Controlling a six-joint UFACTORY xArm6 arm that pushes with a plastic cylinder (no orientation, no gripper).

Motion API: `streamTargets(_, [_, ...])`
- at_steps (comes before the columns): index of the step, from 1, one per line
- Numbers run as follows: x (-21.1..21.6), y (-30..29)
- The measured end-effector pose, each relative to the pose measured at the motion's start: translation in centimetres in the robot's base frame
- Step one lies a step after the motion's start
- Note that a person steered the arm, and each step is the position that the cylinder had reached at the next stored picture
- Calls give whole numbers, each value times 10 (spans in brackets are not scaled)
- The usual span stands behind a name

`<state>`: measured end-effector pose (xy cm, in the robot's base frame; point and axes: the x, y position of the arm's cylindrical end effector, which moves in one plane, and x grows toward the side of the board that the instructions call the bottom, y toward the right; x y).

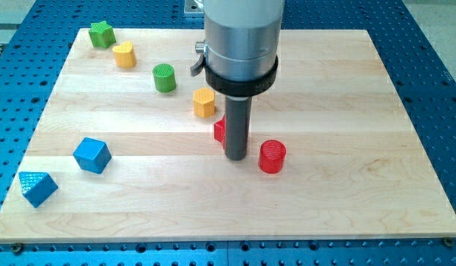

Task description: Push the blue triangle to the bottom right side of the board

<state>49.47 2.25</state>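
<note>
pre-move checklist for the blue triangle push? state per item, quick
1. Blue triangle located: ok, at the board's bottom-left corner.
2. My tip at the triangle: not ok, it sits mid-board, far toward the view's right of it.
3. Tip clear of other blocks: not ok, it is right beside a partly hidden red block, with the red cylinder just to the view's right; contact cannot be told.
4. Approach to the triangle's left side: cannot tell; the blue cube sits close by.
5. Lane along the bottom edge to the bottom right: ok, no blocks there.
</note>
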Motion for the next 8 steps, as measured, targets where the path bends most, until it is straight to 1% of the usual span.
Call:
streamTargets(1, [3, 42])
streamTargets(2, [12, 64])
streamTargets(3, [17, -16])
streamTargets(4, [78, -89])
streamTargets(5, [123, -186])
streamTargets(6, [123, -260])
streamTargets(7, [106, -325])
streamTargets(8, [79, -319])
